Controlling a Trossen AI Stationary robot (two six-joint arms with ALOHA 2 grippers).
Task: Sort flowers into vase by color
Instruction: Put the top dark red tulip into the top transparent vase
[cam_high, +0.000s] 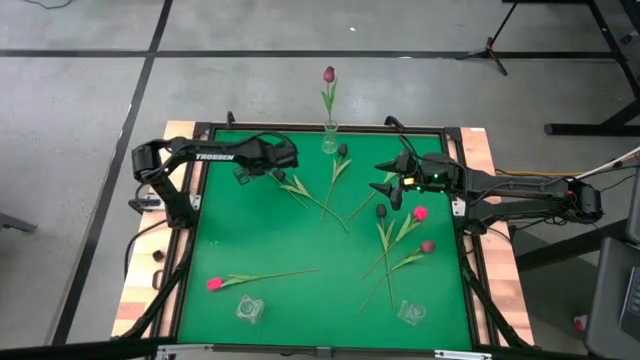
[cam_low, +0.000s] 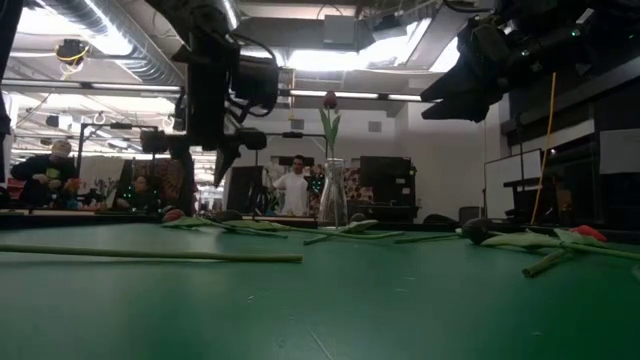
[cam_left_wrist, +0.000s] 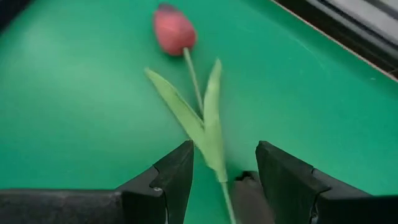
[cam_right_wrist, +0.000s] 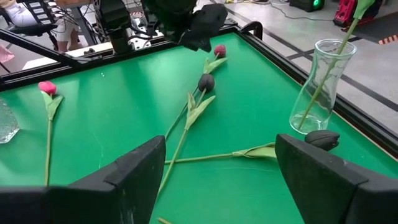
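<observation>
- Green felt covers the table (cam_high: 250, 230), which has a dark frame and wooden side rails and stands on a grey floor; across the table the low view takes in a workshop with ceiling lights and several people (cam_low: 293, 186) standing or seated far back.
- At the far edge stands a clear glass vase (cam_high: 330, 138) holding one upright tulip with a dark mauve head (cam_high: 329, 74).
- Two more clear glass vases stand near the front edge, one to the left (cam_high: 250, 309) and one to the right (cam_high: 411, 313), both without flowers.
- Several tulips lie flat on the felt: a bright pink one (cam_high: 214, 284) at front left with its long stem pointing toward the centre, two pink-red ones (cam_high: 421, 213) at right, and near-black ones (cam_high: 343, 151) close to the far vase and mid-table (cam_high: 382, 211).
- Crossing stems lie tangled in the middle of the table.
- Left gripper (cam_high: 243, 175) hovers at far left of the felt, jaws spread, over a tulip with a reddish head (cam_left_wrist: 173, 31); its stem runs between the two fingers (cam_left_wrist: 168, 180) in the left wrist view, not pinched.
- Right gripper (cam_high: 386, 185) hangs at far right, jaws spread wide and holding nothing, with a dark tulip head (cam_right_wrist: 321, 138) just beside one finger.
</observation>
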